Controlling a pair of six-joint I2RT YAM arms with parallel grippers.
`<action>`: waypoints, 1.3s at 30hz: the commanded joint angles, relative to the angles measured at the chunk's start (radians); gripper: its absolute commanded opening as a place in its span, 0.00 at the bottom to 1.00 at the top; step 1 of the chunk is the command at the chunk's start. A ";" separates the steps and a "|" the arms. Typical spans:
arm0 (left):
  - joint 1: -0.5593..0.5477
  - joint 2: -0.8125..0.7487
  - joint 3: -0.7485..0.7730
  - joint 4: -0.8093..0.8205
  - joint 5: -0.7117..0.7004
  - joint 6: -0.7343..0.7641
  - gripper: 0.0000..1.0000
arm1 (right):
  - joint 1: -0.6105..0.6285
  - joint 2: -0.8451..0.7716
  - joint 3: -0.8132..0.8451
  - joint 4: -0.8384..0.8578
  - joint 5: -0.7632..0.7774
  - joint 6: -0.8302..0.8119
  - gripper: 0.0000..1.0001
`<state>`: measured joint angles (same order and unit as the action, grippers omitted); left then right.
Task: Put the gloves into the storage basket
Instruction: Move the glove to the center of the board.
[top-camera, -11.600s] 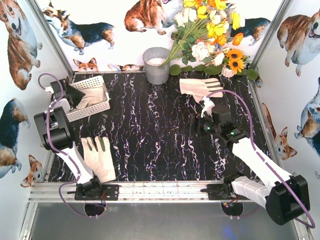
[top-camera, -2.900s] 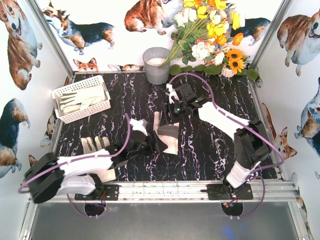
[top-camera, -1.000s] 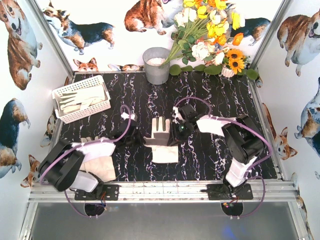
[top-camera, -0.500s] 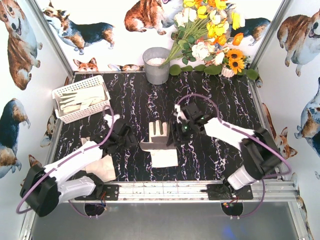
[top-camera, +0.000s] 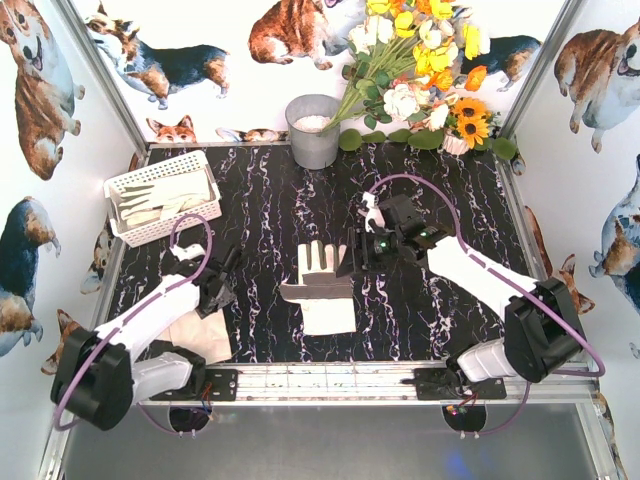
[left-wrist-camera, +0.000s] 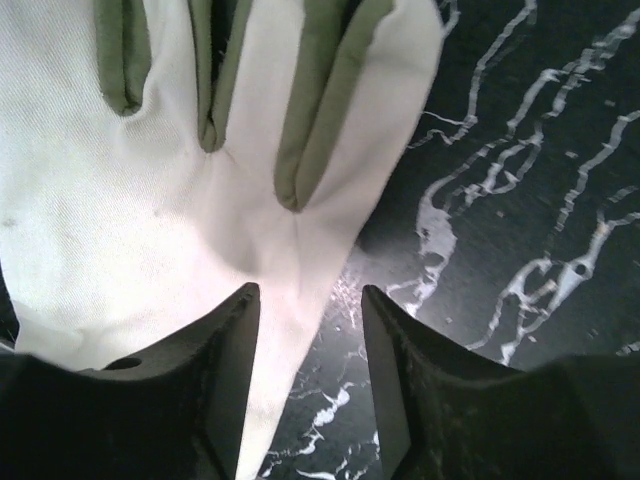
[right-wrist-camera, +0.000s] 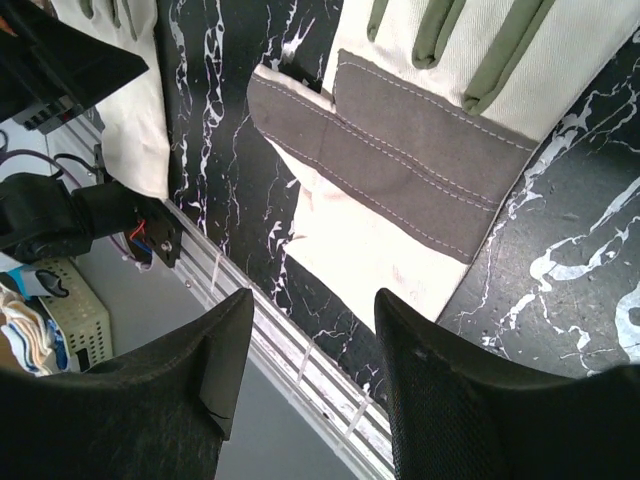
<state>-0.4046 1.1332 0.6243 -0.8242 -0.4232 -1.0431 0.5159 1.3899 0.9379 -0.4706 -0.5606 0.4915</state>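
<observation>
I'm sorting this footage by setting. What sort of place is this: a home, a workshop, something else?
Likely a staged robot test booth: left arm and right arm bolted to a metal rail at the edge of the table, corgi-print panels on three sides, a flower bunch as decoration.

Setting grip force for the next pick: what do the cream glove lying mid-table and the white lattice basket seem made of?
Cream glove with grey band: looks like woven cotton-type cloth, matte; fabric texture and stitched seams show; the band could be suede or canvas. White lattice basket: probably moulded plastic, smooth and faintly glossy, with evenly perforated walls.
</observation>
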 joint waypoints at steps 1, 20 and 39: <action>0.060 0.069 -0.029 0.082 0.039 0.070 0.36 | -0.011 -0.066 -0.020 0.072 -0.030 0.030 0.53; 0.084 0.261 0.029 0.357 0.221 0.131 0.00 | -0.037 -0.102 -0.027 0.053 -0.025 0.011 0.53; 0.170 0.147 0.228 0.263 0.254 0.344 0.54 | 0.034 0.044 0.010 0.196 -0.055 0.069 0.53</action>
<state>-0.3302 1.4143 0.8806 -0.4858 -0.1455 -0.7784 0.5137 1.3857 0.9051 -0.3901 -0.5869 0.5297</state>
